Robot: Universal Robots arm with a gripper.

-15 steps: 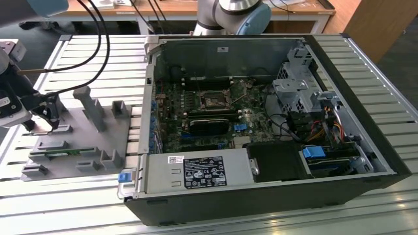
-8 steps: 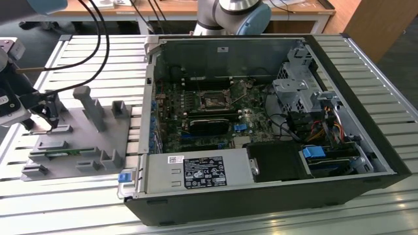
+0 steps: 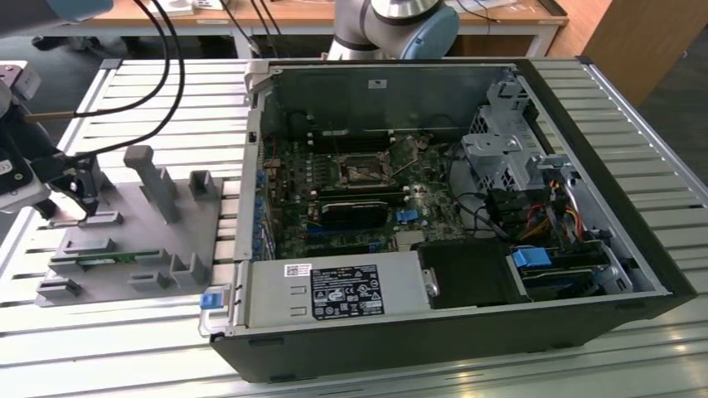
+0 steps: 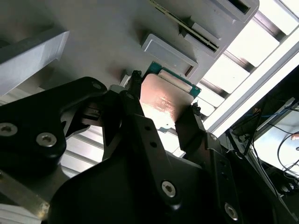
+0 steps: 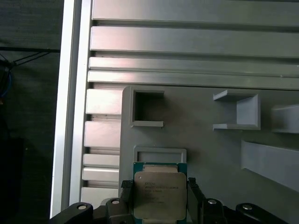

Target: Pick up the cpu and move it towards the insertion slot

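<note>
- First wrist view: the gripper (image 5: 160,198) is closed on the cpu (image 5: 158,193), with one dark finger against each of two opposite edges of the chip.
- One of those fingers (image 5: 193,193) sits flush against the pale rim, and the silver top faces the camera.
- Just beyond the fingertips is a shallow rectangular recess (image 5: 160,155) in the grey tray (image 5: 201,154). The chip's green-edged far side is close to its wall.
- I cannot tell whether the chip is resting on the tray or raised off it.
- In the second wrist view the cpu (image 4: 163,100) shows again between the two black fingers (image 4: 136,95), with the tray surface behind it.
- In the exterior view the gripper (image 3: 72,199) hangs over the tray (image 3: 138,236), which lies on a slatted metal table (image 3: 111,332).
- A green circuit strip (image 3: 105,259) lies in the tray near the gripper.
- The insertion slot (image 3: 360,172) is well apart from the gripper, toward the exterior view's right. It sits on the board inside the open computer case (image 3: 443,332).
</note>
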